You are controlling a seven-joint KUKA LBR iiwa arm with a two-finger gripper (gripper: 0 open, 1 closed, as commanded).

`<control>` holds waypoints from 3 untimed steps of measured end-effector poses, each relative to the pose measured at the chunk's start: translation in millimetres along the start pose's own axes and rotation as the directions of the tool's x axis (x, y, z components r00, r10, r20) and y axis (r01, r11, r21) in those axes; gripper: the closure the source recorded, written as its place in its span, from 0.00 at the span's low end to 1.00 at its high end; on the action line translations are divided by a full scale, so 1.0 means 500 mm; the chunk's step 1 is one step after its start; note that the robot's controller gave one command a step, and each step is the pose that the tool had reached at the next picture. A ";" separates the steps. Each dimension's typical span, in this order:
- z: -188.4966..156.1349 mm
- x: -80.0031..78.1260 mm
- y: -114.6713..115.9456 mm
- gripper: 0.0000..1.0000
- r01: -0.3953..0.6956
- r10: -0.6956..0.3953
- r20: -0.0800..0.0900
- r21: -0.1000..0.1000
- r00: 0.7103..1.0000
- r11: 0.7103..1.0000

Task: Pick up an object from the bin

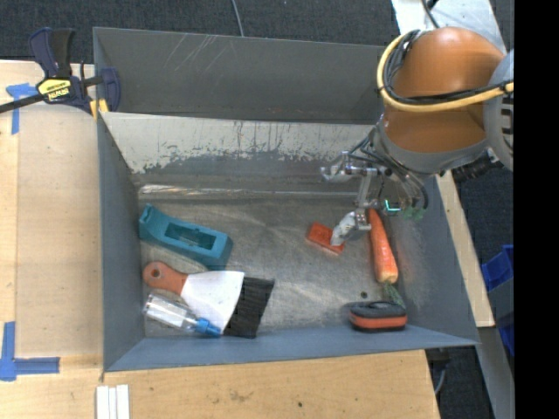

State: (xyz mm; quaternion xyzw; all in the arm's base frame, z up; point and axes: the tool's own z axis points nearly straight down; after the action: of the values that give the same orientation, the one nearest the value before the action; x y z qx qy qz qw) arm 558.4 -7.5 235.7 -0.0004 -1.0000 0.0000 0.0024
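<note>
My gripper point(358, 212) hangs low over the right part of the bin, under the arm's orange dome. Its tip is between a small orange-red block point(324, 237) on the bin floor to its left and the upper end of an orange toy carrot point(383, 250) to its right. The carrot lies lengthwise along the right wall, its tip pointing to the back. Whether either thing touches the gripper I cannot tell. A flat black oval thing with an orange rim point(378, 315) lies in the front right corner, just past the carrot.
At the left lie a teal rectangular block point(184, 236), a brush point(218, 297) with a brown handle, white body and black bristles, and a clear little bottle with a blue cap point(177, 315). Bare bin floor lies between these and the gripper.
</note>
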 end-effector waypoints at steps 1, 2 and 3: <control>-0.009 -0.003 0.000 0.00 0.000 0.000 0.008 0.000 1.000 1.000; 0.076 0.054 -0.057 0.00 0.035 -0.035 0.016 0.000 0.999 0.999; 0.148 0.090 -0.144 0.00 0.040 -0.040 0.002 0.000 0.999 0.999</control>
State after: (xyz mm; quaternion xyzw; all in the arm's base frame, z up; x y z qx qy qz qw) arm 513.1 -79.4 162.0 0.0196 -0.9998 0.0000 0.0012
